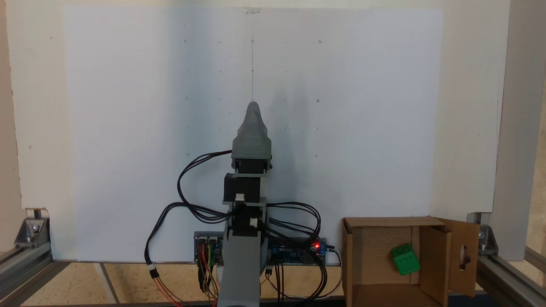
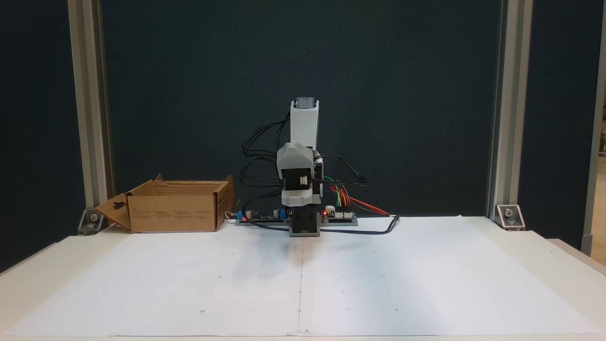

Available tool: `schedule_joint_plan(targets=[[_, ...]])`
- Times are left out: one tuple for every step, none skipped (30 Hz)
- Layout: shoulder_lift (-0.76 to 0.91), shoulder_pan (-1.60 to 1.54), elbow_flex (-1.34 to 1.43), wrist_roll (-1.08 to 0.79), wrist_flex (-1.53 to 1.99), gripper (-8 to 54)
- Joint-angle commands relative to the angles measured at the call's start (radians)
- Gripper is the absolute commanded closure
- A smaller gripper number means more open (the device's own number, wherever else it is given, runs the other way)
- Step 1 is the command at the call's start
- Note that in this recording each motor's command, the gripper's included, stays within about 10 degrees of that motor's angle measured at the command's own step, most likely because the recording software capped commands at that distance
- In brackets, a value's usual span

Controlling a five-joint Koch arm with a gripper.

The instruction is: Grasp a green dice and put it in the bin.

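1 green dice [image 1: 405, 259] in bin [image 1: 362, 273], far from gripper [image 1: 253, 106].

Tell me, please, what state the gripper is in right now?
Gripper: partly open; it holds nothing. The green dice lies in the bin.

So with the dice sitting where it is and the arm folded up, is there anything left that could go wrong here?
Little, I'd judge. The green dice already lies inside the bin, tilted near an inner flap, so a knock to the box might shift it. The gripper is folded above the base and partly open. The loose cables looping beside the arm could snag on the next move.
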Motion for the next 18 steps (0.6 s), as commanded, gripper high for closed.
schedule_joint_plan(targets=[[0.109, -0.006, -0.005, -0.038, -0.058, 1.1], [0.109, -0.008, -0.005, -0.038, -0.060, 1.1], [0.109, -0.008, -0.005, -0.038, -0.060, 1.1], [0.109, -0.008, -0.005, -0.038, -0.060, 1.1], [0.109, -0.008, -0.005, -0.038, -0.058, 1.1], [0.109, -0.011, -0.005, -0.038, -0.058, 1.1], [0.109, -0.012, -0.005, -0.038, -0.058, 1.1], [0.109, -0.012, -0.005, -0.038, -0.057, 1.1], [0.107, -0.012, -0.005, -0.038, -0.055, 1.1], [0.106, -0.012, -0.005, -0.038, -0.052, 1.1], [0.106, -0.012, -0.005, -0.038, -0.051, 1.1], [0.106, -0.012, -0.005, -0.038, -0.048, 1.1], [0.104, -0.012, -0.003, -0.038, -0.046, 1.1], [0.104, -0.012, 0.000, -0.038, -0.046, 1.1], [0.104, -0.012, 0.002, -0.038, -0.043, 1.1], [0.104, -0.012, 0.005, -0.038, -0.041, 1.1], [0.104, -0.014, 0.008, -0.038, -0.040, 1.1], [0.104, -0.014, 0.009, -0.038, -0.040, 1.1]])
